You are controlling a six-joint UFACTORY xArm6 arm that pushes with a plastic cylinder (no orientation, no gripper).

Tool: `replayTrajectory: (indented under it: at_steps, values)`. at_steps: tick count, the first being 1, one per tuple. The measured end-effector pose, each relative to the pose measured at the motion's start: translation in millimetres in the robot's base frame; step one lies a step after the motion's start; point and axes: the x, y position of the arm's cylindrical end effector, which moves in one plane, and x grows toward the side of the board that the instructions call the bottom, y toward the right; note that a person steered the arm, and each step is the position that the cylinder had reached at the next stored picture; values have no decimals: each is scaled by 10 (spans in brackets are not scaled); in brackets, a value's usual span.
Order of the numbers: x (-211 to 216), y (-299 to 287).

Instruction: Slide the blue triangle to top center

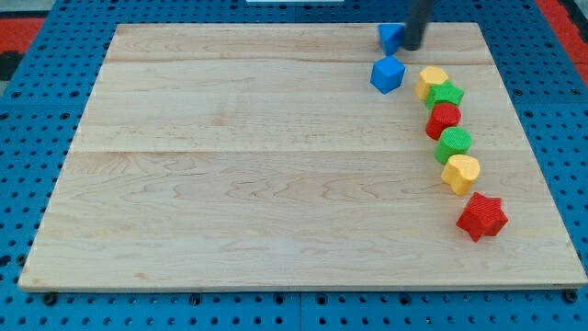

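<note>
- Wooden board (276, 184): pale, on a blue perforated base (28, 110).
- My tip (412, 47): bare rod, nothing gripped; far edge, right of centre, touching the right side of a blue block.
- Blue triangle (391, 37): far edge, partly hidden by the rod; shape probably triangular.
- Blue cube (388, 74): just nearer, apart from it.
- Right-hand chain, far to near: yellow block (430, 81), green star (447, 95), red block (443, 119), green block (453, 144), yellow block (460, 173).
- Red star (481, 216): nearest, slightly apart.
</note>
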Motion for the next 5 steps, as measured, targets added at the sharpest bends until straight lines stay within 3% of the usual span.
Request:
replayTrajectory:
  at_steps: [1, 2, 3, 4, 5]
  values:
    - [-7, -8]
    - [-462, 539]
    - [-446, 94]
    - [-41, -801]
    - [179, -1139]
